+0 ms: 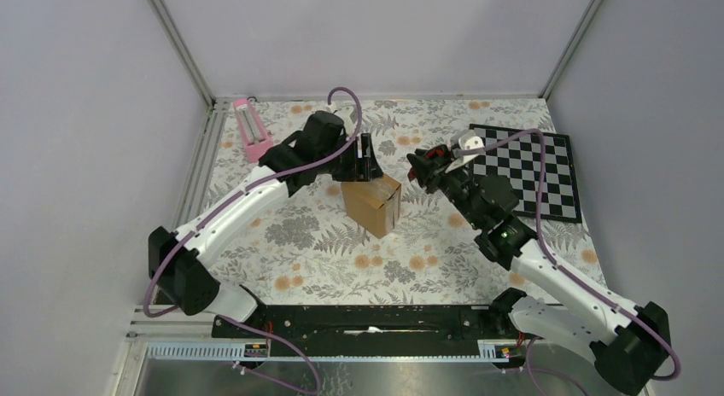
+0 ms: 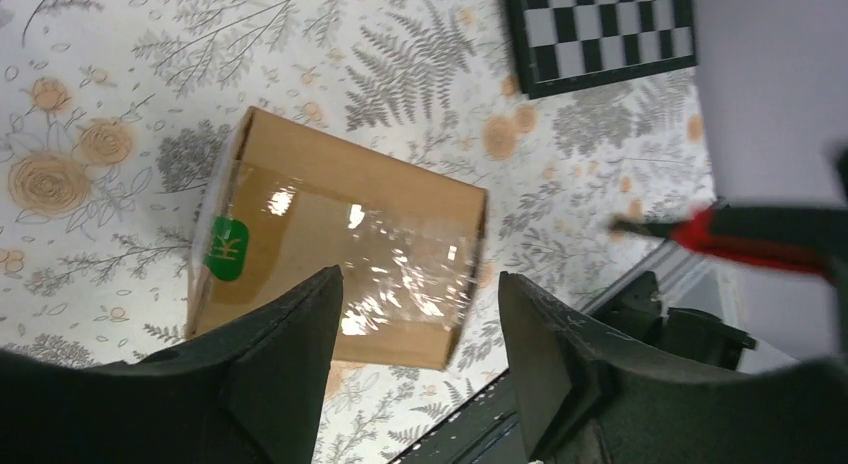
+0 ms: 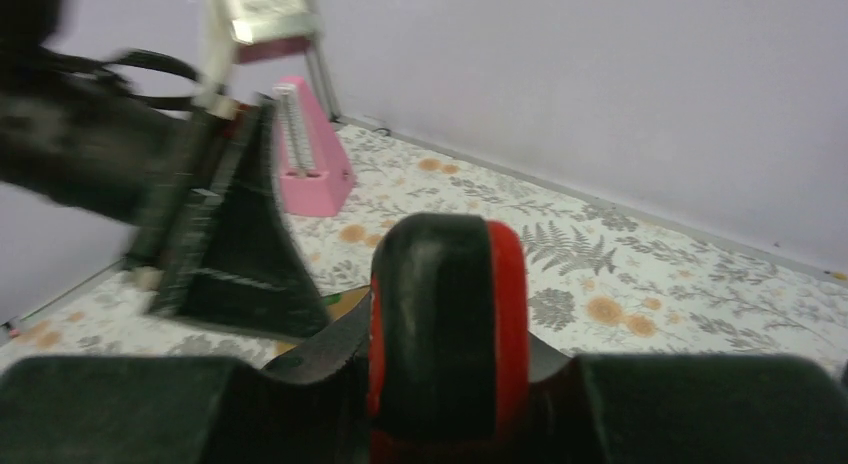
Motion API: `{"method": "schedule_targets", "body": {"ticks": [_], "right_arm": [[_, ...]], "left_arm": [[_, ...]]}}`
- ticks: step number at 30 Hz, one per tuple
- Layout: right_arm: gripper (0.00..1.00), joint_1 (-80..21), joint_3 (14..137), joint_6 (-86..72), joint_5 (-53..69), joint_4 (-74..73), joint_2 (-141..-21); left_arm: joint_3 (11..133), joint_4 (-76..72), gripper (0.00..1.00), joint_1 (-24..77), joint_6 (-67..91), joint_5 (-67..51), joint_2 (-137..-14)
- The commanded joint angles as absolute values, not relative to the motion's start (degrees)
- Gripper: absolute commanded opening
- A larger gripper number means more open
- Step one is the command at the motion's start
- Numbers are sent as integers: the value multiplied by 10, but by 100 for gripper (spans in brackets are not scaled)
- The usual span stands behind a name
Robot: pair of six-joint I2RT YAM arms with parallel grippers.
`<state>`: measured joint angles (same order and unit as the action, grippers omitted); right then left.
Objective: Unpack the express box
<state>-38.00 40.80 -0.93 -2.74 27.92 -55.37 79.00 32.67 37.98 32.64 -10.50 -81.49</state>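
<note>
From above, the light is bright, even and soft. The flowered tabletop (image 1: 324,251) and the pale walls (image 1: 85,114) show no hot spots, and shadows are faint and soft-edged. That picture is sharp from edge to edge.

In the left wrist view, white glare breaks up on the clear tape over the box (image 2: 340,254). The left jaws, close to the lens, are dark with little detail.

The right wrist view is blurred in part. The black-and-red tool (image 3: 445,314) fills the foreground out of focus, and the pink object (image 3: 310,154) behind it is soft.
</note>
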Motion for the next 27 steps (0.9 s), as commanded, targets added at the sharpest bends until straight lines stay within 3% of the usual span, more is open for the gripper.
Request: {"method": "schedule_targets", "body": {"ticks": [1,12,27], "right_arm": [[0,-421,373,-43,-19,277,-497],[0,-479,295,-21,-69,392,-479],[0,-479,246,-3,-77,564,-531]], "left_arm": [[792,321,63,381,303,-44,-822],[788,358,65,382,233,87,-847],[750,337,67,381,213,95,-867]]}}
